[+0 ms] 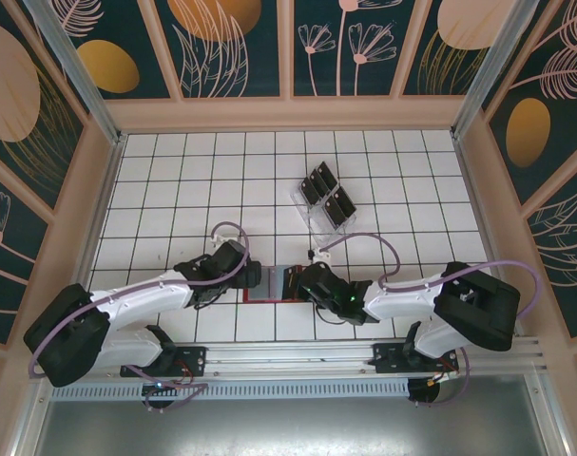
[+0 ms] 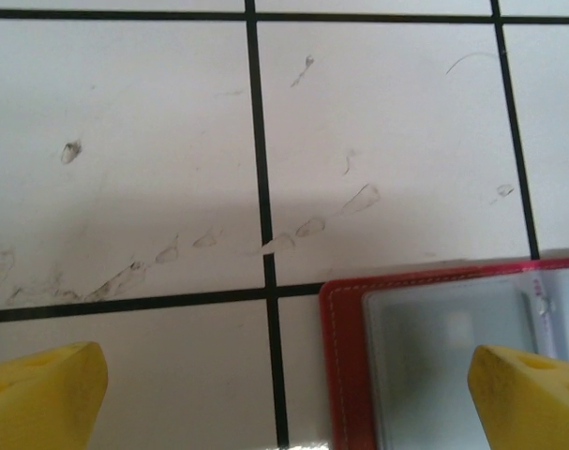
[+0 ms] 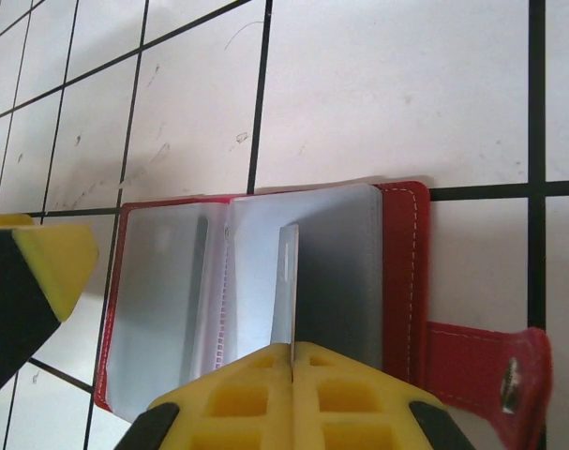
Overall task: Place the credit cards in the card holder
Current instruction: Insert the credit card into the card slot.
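The card holder (image 1: 269,283) lies open on the tiles between the two grippers, red with greyish clear pockets (image 3: 403,272) and a snap tab (image 3: 495,375) at its right. My right gripper (image 3: 291,352) is shut on one thin credit card (image 3: 286,281). The card stands on edge over the holder's right pocket, its far end down at the pocket. My left gripper (image 2: 284,398) is open, straddling the holder's left red edge (image 2: 345,375), with nothing held. Several black credit cards (image 1: 324,198) stand in a clear rack farther back.
The clear slotted rack (image 1: 302,195) sits a couple of tiles behind the holder, right of centre. One yellow fingertip (image 3: 40,272) of the left gripper hovers just left of the holder. Raised walls (image 1: 107,190) border the white tiled table.
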Motion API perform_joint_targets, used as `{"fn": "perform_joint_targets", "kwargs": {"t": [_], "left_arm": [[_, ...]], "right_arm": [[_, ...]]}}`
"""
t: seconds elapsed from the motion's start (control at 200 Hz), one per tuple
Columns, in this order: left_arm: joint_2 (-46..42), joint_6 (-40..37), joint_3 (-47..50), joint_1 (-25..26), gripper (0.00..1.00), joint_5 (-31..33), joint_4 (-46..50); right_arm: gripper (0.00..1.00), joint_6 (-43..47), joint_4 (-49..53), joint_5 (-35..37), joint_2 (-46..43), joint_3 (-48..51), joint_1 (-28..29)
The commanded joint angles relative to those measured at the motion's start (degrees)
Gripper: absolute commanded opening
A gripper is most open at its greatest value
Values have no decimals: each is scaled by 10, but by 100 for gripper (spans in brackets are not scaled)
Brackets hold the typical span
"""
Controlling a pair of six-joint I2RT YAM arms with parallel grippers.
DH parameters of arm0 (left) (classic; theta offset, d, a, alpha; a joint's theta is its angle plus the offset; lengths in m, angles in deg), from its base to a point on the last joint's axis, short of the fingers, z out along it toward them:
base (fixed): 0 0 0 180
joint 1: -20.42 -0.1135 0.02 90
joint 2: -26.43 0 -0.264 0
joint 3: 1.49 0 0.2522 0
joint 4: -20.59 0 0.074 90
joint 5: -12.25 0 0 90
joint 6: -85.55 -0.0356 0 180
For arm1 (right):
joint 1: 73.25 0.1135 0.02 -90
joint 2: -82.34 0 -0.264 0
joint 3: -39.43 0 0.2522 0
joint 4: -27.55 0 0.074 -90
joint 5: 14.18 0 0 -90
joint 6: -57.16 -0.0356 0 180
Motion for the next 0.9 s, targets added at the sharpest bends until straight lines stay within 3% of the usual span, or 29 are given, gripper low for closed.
{"fn": "perform_joint_targets", "kwargs": {"t": [0.0, 0.365, 0.671, 0.896], "left_arm": [[-12, -1, 11, 8, 98, -1, 17], [32, 18, 3, 44, 98, 28, 9], [13, 73, 36, 48, 99, 65, 34], [23, 96, 59, 48, 99, 51, 26]], "right_arm": [[0, -13, -3, 25, -6, 17, -3], [0, -12, -11, 15, 4, 20, -4], [0, -17, -24, 8, 4, 31, -5], [0, -16, -41, -4, 5, 36, -8]]}}
